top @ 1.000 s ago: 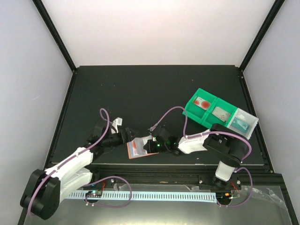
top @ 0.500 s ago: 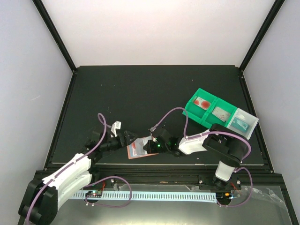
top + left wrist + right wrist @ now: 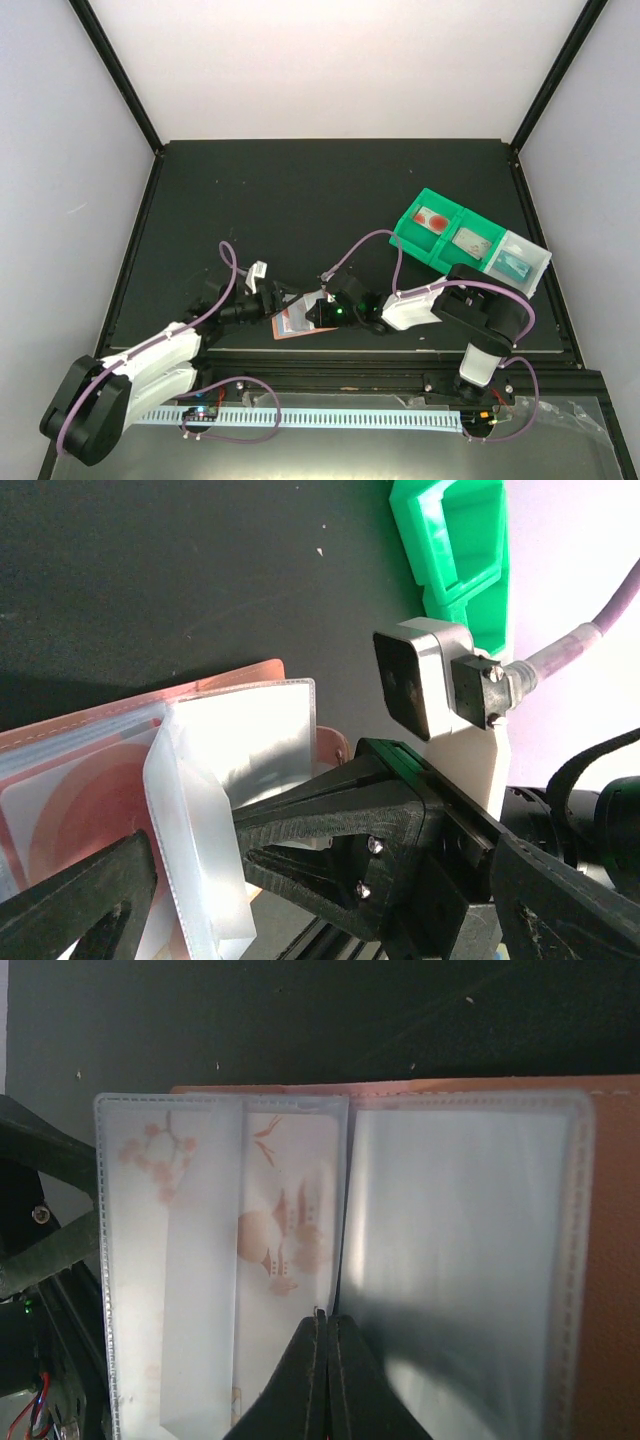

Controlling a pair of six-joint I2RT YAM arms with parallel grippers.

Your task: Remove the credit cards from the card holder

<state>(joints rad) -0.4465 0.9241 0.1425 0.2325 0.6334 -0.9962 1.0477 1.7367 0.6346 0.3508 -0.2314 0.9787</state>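
Black table (image 3: 300, 190), matte. Far right: green bins (image 3: 445, 235) with a clear bin (image 3: 520, 262) butted against them, well apart from the work, probably the drop-off for whatever is extracted.

Card holder (image 3: 295, 322) lies open at the near edge between the two arms, terracotta face down, clear sleeves up so the pockets can be reached.

Right gripper (image 3: 321, 1328): fingers pressed together at the seam between two sleeves, apparently nipping a leaf there; judged to be anchoring the holder so it cannot slide.

Left gripper (image 3: 265, 296): fingers spread, straddling a raised translucent sleeve (image 3: 195, 820), not closed on anything. Reads as lining up for a pull.

Credit card (image 3: 290, 1220), pale with reddish print, sits inside its sleeve; not yet extracted. Other cards: cannot tell.
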